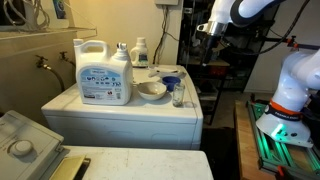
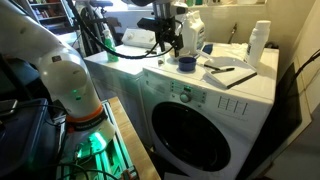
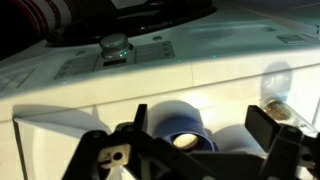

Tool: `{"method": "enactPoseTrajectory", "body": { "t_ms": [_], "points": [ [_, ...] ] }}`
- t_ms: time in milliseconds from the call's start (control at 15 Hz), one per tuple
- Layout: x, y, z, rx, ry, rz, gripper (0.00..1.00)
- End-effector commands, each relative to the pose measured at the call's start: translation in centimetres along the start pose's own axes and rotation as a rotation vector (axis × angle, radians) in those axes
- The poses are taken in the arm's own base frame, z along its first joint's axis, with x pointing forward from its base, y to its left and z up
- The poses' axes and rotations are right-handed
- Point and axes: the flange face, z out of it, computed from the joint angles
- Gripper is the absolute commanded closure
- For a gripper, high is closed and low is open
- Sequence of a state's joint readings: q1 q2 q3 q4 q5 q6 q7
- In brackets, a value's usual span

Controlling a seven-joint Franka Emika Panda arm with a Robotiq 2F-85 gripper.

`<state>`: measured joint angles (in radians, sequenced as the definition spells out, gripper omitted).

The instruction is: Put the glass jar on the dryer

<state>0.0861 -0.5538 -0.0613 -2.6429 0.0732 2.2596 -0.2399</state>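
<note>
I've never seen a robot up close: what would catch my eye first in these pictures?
The big white detergent jug on the rounded-top washer, with a white bowl and the small glass jar beside it. The robot's gripper hangs open near that machine's edge, and the dryer with its round knob sits low in the foreground of an exterior view.

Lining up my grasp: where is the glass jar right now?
In an exterior view the glass jar stands on the white machine holding the detergent jug, near its front edge, just picture-right of the white bowl.
</note>
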Motion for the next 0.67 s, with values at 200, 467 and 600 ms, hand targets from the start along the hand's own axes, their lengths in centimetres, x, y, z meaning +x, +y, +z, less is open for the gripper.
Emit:
{"method": "enactPoseTrajectory", "body": {
  "t_ms": [200, 467, 600],
  "points": [
    [6.4, -10.3, -2.6, -0.021, 0.067, -0.163, 0.00],
    [9.3, -13.0, 0.1, -0.027, 0.002, -0.193, 0.00],
    [10.2, -13.4, 1.7, -0.017, -0.039, -0.204, 0.00]
  ]
}}
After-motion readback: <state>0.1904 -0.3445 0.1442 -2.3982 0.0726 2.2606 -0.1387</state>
